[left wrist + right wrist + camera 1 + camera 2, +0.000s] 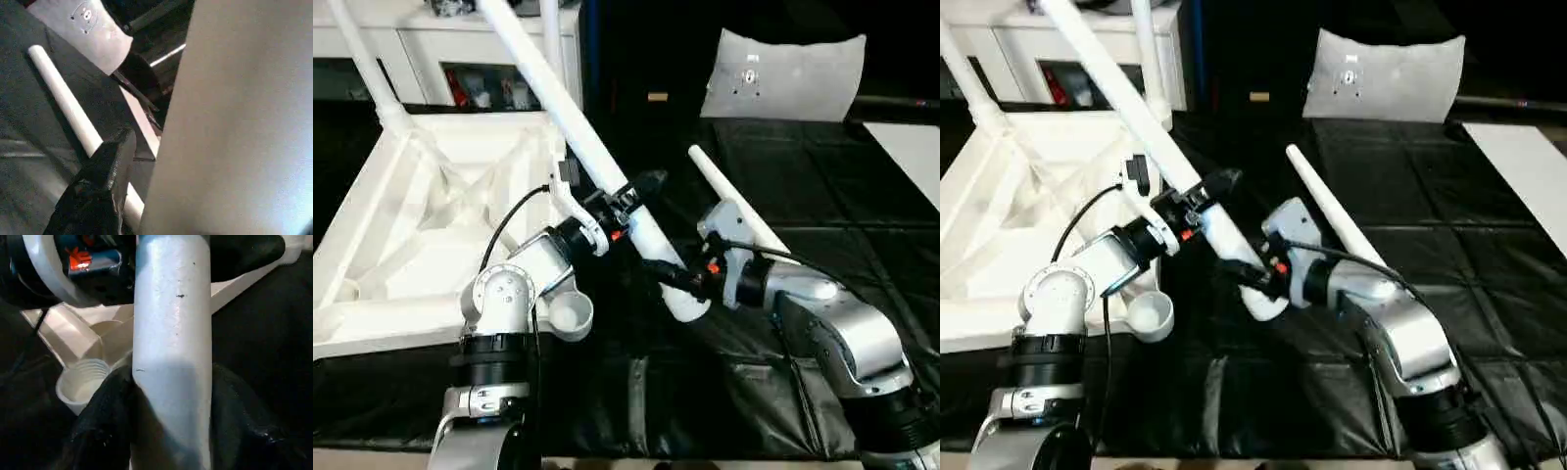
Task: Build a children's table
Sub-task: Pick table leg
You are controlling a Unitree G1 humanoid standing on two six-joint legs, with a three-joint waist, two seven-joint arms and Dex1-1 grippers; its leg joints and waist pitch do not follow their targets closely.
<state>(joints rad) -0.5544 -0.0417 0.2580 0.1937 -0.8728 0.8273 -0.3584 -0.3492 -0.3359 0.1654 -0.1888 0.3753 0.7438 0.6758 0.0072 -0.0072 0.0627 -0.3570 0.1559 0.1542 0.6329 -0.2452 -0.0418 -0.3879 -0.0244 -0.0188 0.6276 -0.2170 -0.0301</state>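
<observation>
Together, left hand (628, 196) and right hand (677, 279) clasp one leg (597, 162); corner socket (570, 315) gapes.

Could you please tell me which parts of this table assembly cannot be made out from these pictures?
- Held leg: its upper end is cut off by the top edge of both eye views.
- Loose leg on the black cloth: its lower end is hidden behind the right gripper and forearm.
- Table top: its left part runs past the picture edge; the left arm covers its near edge.
- Left wrist view: the held leg blocks the scene beyond.
</observation>
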